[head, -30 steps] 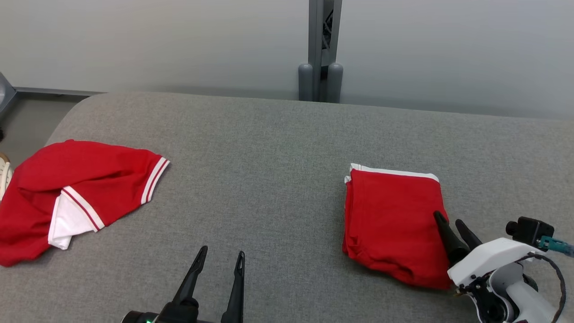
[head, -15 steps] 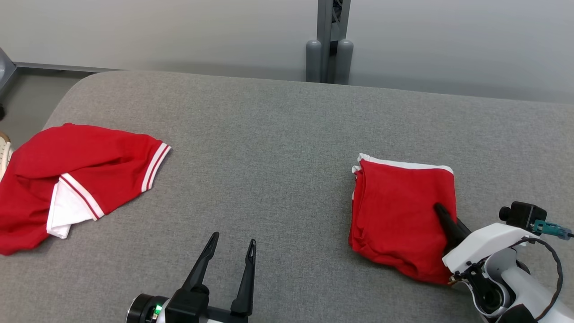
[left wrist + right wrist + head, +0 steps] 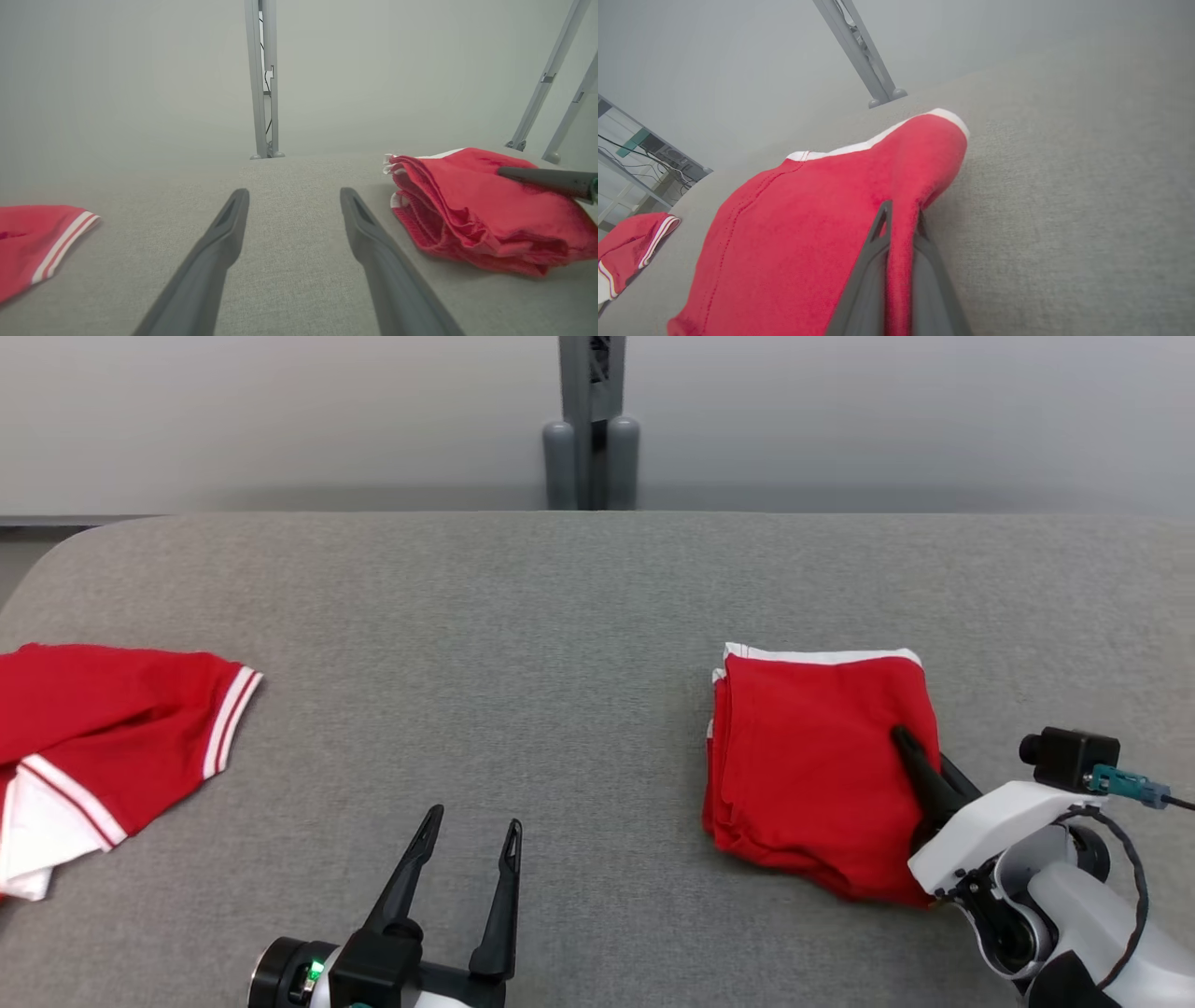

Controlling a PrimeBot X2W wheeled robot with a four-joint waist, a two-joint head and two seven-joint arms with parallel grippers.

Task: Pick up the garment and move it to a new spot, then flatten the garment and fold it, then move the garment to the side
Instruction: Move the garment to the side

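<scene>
**Right claw pinched on the folded garment, with the move aside to come**

Nearest the robot, the left gripper [image 3: 474,817] hangs just over the grey surface [image 3: 579,597]. Its fingers are spread wide and there is nothing between them. Off to its right, the right gripper [image 3: 913,749] is clamped tight on the near right edge of the folded garment [image 3: 808,747]. The right wrist view shows a thin ridge of red cloth squeezed between the two fingers. The garment lies as a compact red stack on the right half of the surface, with a white band along its far side. It is well apart from the loose red shirt [image 3: 112,719] at the left edge. Beyond both, a metal post [image 3: 591,420] stands against the pale wall.

The folding looks done, so the move to the side is probably what is left. The bite appears to take only a narrow pinch at one edge, possibly just the upper layers. If the stack is lifted from there, the lower layers could hang open and undo the fold. If it is dragged, the rough surface could catch the bottom layer and bunch the stack. A pinch this thin could also slip free, and the left claw is too far away to steady anything.
</scene>
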